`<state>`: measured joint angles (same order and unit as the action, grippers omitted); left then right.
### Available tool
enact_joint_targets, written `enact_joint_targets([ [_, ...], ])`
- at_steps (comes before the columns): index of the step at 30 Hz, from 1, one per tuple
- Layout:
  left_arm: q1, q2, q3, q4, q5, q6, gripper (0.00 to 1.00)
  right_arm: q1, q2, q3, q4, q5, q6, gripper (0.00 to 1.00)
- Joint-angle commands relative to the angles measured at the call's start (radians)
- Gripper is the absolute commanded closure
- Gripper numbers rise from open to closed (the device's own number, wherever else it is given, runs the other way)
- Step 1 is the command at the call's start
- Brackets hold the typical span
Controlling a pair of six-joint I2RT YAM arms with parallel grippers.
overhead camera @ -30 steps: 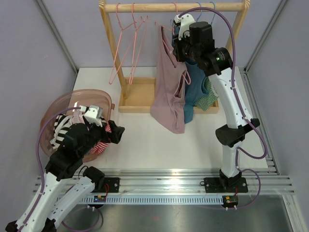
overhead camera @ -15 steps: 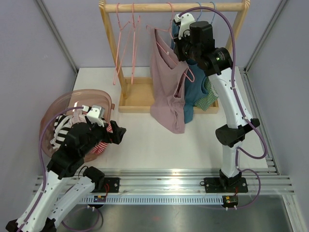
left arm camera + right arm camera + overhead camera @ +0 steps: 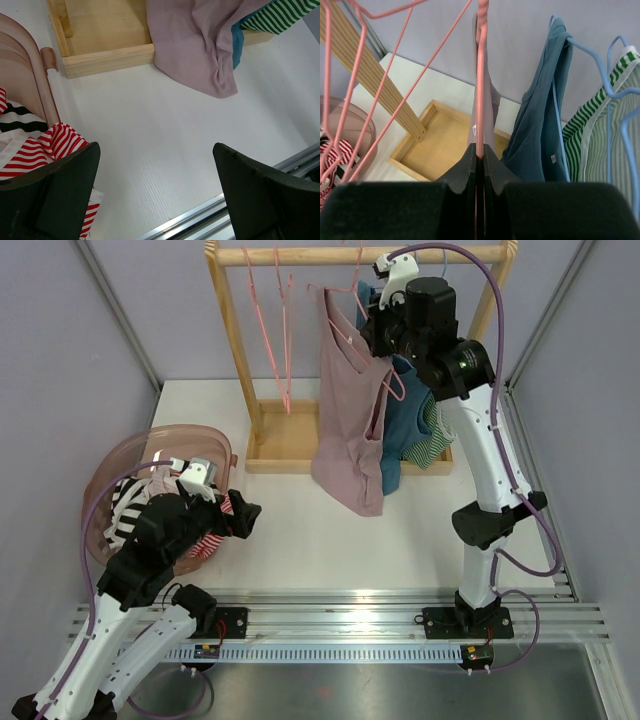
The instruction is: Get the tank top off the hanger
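Observation:
A mauve tank top (image 3: pixel 348 430) hangs on a pink wire hanger (image 3: pixel 350 330) under the wooden rail (image 3: pixel 300 255); its hem (image 3: pixel 200 55) drapes over the rack's base onto the table. My right gripper (image 3: pixel 372 325) is shut on the pink hanger's wire (image 3: pixel 480 90), high up just under the rail. My left gripper (image 3: pixel 247 517) is open and empty, well above the white table beside the basket, well left of the tank top.
Two empty pink hangers (image 3: pixel 272 330) hang at the rail's left. A teal top (image 3: pixel 405 425) and a green striped top (image 3: pixel 432 440) hang on blue hangers right of the tank top. A pink basket (image 3: pixel 120 465) holds striped clothes (image 3: pixel 60 145). The rack's wooden tray base (image 3: pixel 280 445) lies behind.
My right gripper has risen with the pink hanger, lifting the tank top closer to the rail. The empty pink hangers have swung. The left arm has stayed put.

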<state>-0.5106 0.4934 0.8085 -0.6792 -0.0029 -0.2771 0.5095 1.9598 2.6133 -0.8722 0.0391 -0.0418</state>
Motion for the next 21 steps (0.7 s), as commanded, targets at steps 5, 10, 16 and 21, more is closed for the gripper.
enact_joint_targets([
  [5,-0.003,-0.007,0.003,0.049,0.012,0.012,0.01,-0.003,-0.163,-0.074,0.150,-0.035,0.036,1.00],
  [10,-0.003,-0.015,0.009,0.061,0.030,0.010,0.01,-0.003,-0.255,-0.180,0.173,-0.100,0.061,1.00],
  [16,-0.002,-0.024,0.035,0.090,0.050,-0.011,0.01,-0.003,-0.403,-0.352,0.200,-0.145,0.091,1.00],
  [21,-0.003,-0.006,0.113,0.121,0.072,-0.053,0.01,-0.002,-0.557,-0.502,0.164,-0.176,0.129,1.00],
])
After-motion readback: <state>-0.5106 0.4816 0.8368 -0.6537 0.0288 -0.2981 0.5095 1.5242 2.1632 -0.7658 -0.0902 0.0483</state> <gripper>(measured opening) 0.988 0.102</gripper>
